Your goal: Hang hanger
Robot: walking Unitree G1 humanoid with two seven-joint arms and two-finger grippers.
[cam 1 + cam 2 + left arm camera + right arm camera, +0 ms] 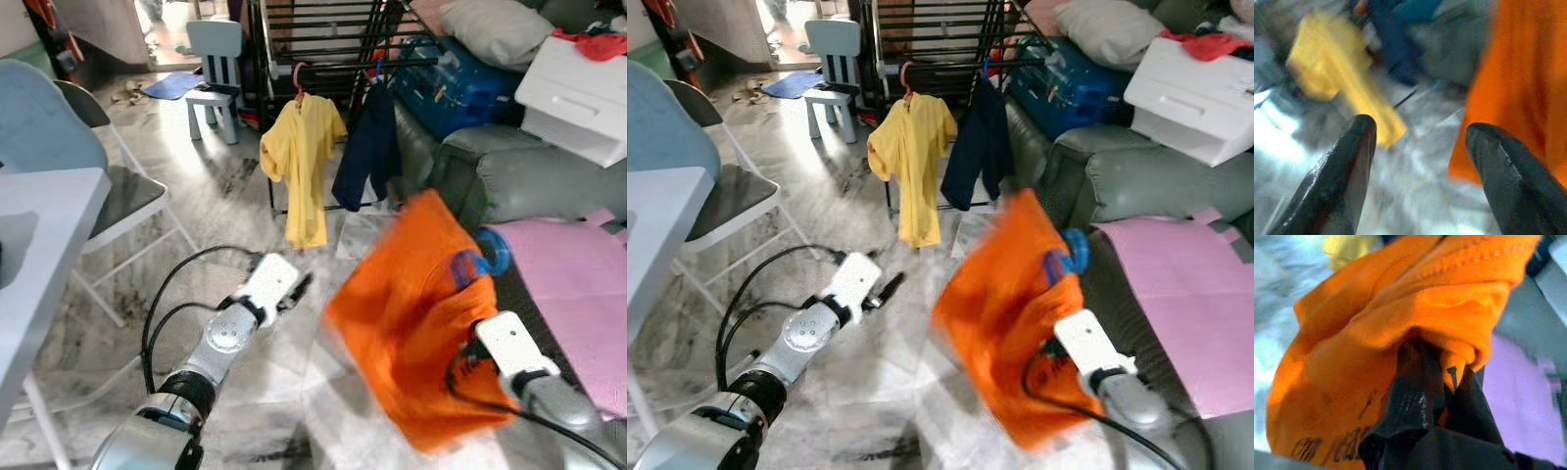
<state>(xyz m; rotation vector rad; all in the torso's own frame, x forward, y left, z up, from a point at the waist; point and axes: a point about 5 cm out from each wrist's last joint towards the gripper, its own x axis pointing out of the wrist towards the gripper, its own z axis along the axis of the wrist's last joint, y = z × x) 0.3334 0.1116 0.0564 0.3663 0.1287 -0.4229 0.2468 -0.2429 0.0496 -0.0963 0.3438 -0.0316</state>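
- The right gripper (1425,382) is clamped on an orange shirt (411,313), which hangs on a blue hanger (480,257) whose hook shows just above the gripper
- The left gripper (1418,147) is empty, its fingers spread, out to the left of the shirt and apart from it
- The drying rack (323,39) lies well ahead of the right gripper and slightly left, its bar running crosswise; a yellow shirt (302,162) and a dark garment (367,152) hang there, so the loaded right arm must reach forward

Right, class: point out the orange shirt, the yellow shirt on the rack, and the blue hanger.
orange shirt (411,323), left eye view, middle of the cloth.
yellow shirt (302,162), left eye view, chest of the hanging shirt.
blue hanger (490,257), left eye view, blurred blue part beside the orange cloth.
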